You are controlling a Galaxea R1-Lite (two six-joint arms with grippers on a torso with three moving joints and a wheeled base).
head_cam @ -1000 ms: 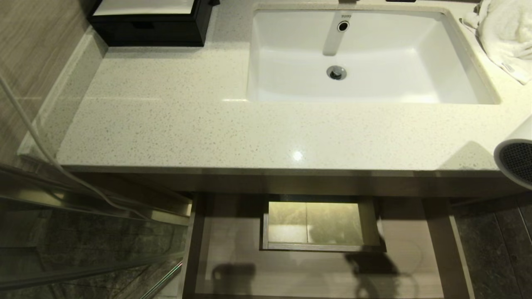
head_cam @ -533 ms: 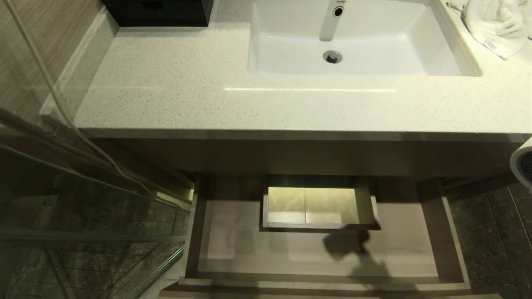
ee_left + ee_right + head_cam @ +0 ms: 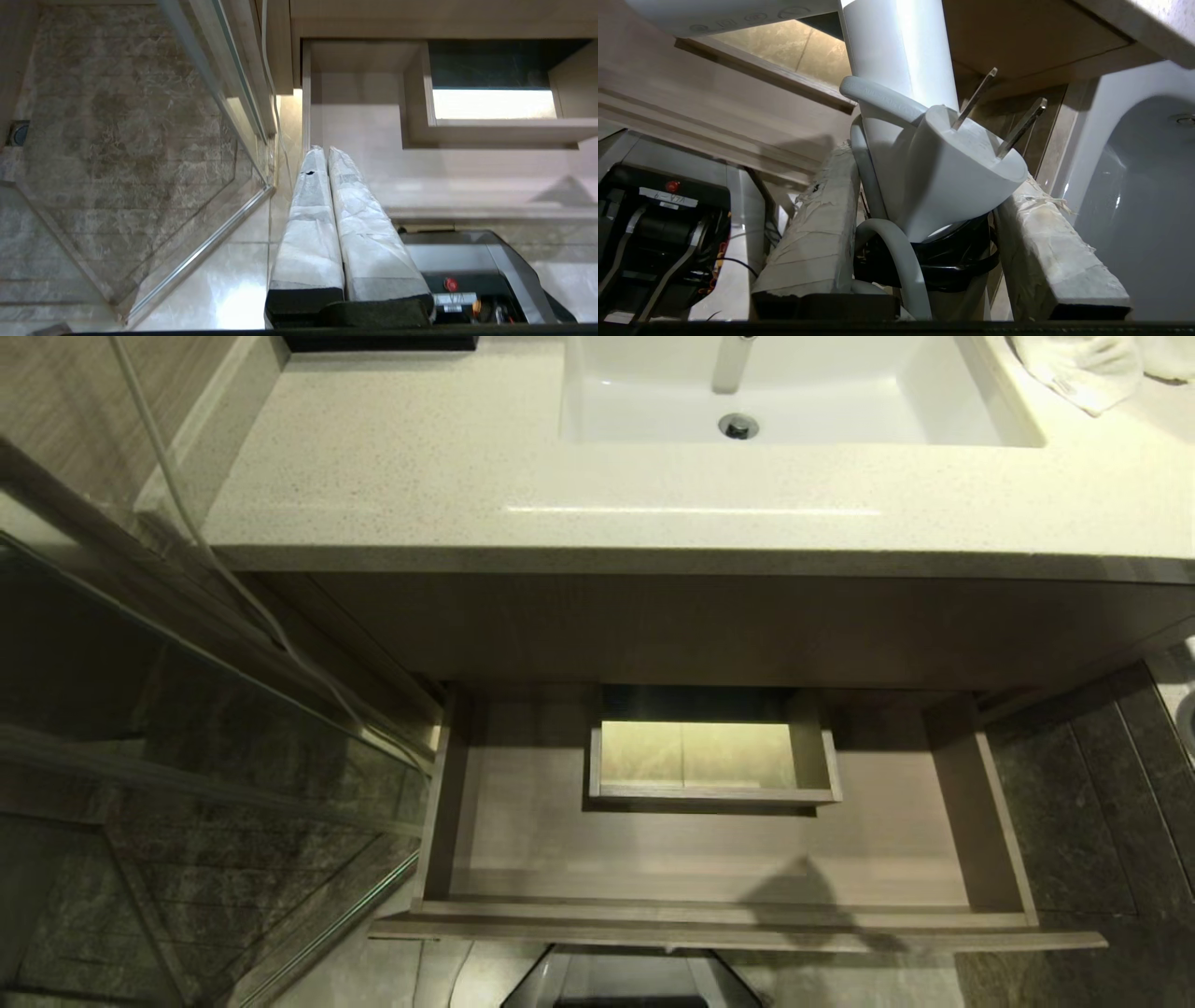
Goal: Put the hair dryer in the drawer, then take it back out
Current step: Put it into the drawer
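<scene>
The drawer [image 3: 653, 863] stands pulled out below the counter, wide and shallow, with a boxed rectangular cutout [image 3: 709, 756] in its pale floor and nothing lying in it. In the right wrist view my right gripper [image 3: 929, 172] is shut on the white hair dryer's handle [image 3: 901, 60], with the cord and the plug [image 3: 966, 182] bundled against it. The barrel runs out of that view. In the head view only a white sliver of the hair dryer [image 3: 1188, 714] shows at the right edge, off to the drawer's right. My left gripper [image 3: 327, 151] hangs shut and empty by the drawer's left end [image 3: 364, 135].
Above the drawer lies a speckled countertop [image 3: 467, 457] with a white sink [image 3: 822, 401] and a towel [image 3: 1083, 364]. A glass partition [image 3: 187, 756] and a thin white cable [image 3: 187, 523] stand at the left. My base [image 3: 616, 980] sits just before the drawer front. A white fixture [image 3: 1134, 196] is near the right gripper.
The head view has dropped and tilted down, so the counter slid up the picture and the whole open drawer came into sight. The hair dryer shifted almost out at the right edge.
</scene>
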